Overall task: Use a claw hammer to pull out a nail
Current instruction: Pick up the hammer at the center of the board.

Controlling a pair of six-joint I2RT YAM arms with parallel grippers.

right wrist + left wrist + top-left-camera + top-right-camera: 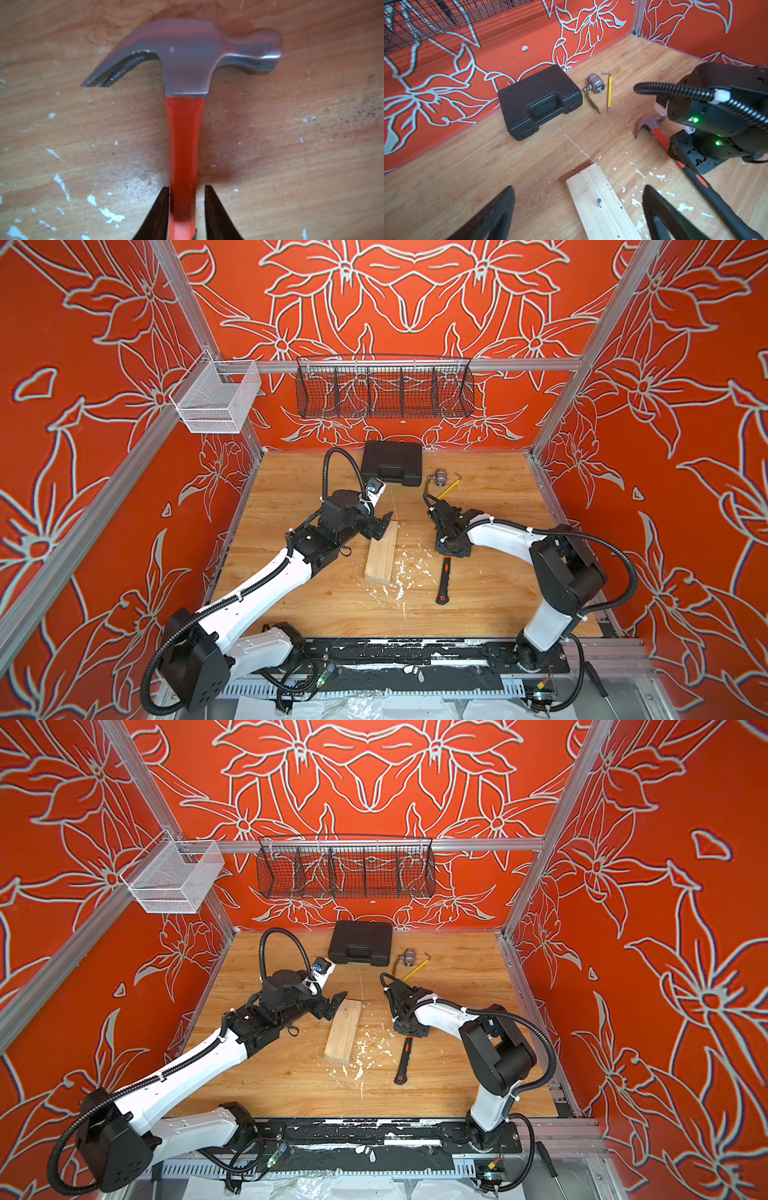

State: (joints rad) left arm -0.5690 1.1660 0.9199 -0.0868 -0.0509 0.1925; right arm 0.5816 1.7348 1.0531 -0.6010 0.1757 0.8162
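The claw hammer (444, 580) lies flat on the wooden table, its black handle end toward the front. Its steel head (187, 56) and claw (648, 124) show in both wrist views. My right gripper (186, 187) straddles the orange handle just below the head; one finger touches it and a narrow gap shows at the other. In the top views the right wrist (451, 547) covers the head. The nail (599, 201) stands in the pale wooden block (382, 551) (591, 187). My left gripper (578, 188) (384, 526) hovers wide open over the block's far end.
A black tool case (390, 462) sits at the back, with a metal valve (440, 477) and a yellow hex key (457, 477) to its right. White flecks (405, 572) litter the table between block and hammer. Two wire baskets (384, 389) hang on the rail.
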